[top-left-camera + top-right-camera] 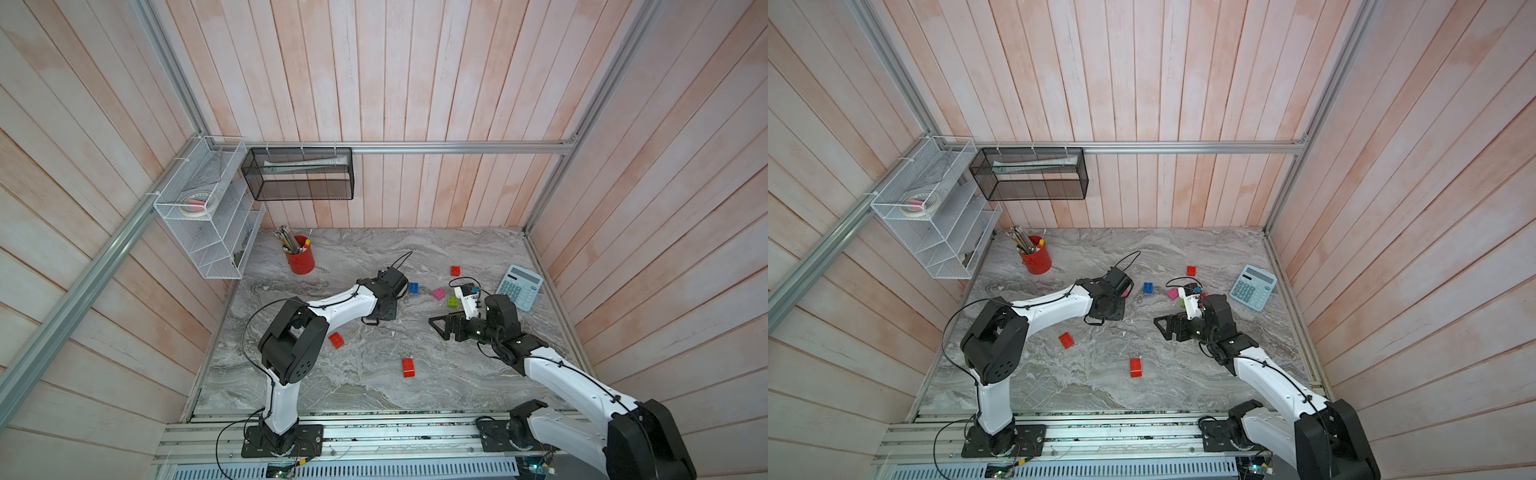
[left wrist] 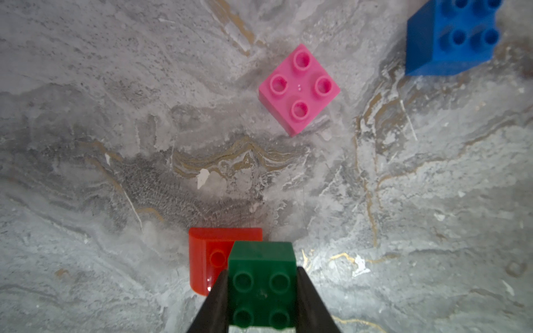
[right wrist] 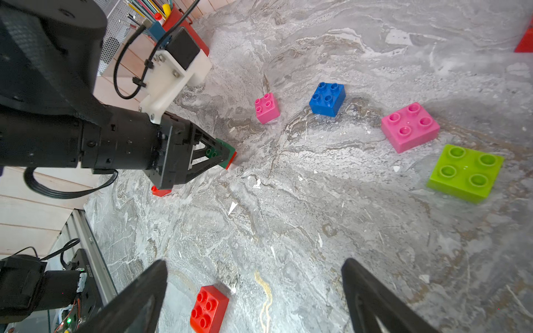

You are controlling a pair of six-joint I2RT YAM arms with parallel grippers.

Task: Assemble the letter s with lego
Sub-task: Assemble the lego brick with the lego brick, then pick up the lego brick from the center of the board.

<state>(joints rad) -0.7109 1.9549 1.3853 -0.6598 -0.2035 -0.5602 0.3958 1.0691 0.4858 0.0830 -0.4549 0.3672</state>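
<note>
Top views: my L arm reaches to mid-table, and its wrist hides the left pincer, so no jaw read here. Blue brick sits at about 3 o'clock of that wrist. The second pink brick and lime brick lie further out at 3, w/ the calculator beyond. Loose red brick at 7–8, another red brick at 5. Right pincer is spread wide, empty.

L wrist cam: left pincer is clamped on the dark green brick, studs showing. The red base brick is directly under it, poking out one side only. Pink brick lies ahead of the tips, well apart.

R wrist cam: green sits low on red's end — can't tell if it's seated.

Risks, as I judge them: green looks offset on red, so pressing down w/ studs misaligned could cock green in my jaws or skid red across the smooth marble. Nothing braces red, since my R pincer is idle.
</note>
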